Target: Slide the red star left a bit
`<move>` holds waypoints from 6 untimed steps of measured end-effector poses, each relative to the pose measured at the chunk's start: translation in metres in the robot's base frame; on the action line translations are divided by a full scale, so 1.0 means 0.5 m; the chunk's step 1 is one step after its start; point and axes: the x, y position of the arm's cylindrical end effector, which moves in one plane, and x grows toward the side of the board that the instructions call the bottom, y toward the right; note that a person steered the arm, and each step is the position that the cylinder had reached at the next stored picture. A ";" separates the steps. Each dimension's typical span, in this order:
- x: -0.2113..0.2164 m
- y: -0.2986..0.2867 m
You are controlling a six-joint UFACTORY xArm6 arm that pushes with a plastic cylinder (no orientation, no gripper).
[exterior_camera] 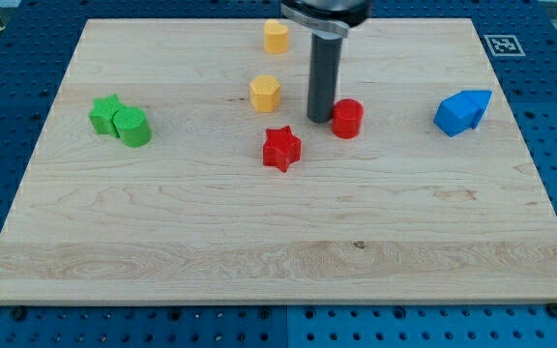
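Observation:
The red star (281, 149) lies near the middle of the wooden board. My tip (319, 119) stands above and to the right of the star, a short gap away. It is just left of the red cylinder (346, 118), close to it or touching; I cannot tell which. The rod comes down from the view's top.
A yellow hexagonal block (265, 94) sits left of my tip, and another yellow block (276, 36) is near the view's top. A green star (106, 113) and green cylinder (133, 127) touch at the left. Two blue blocks (461, 111) touch at the right. The wooden board (259, 261) lies on a blue perforated table.

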 end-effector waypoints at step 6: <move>0.055 -0.093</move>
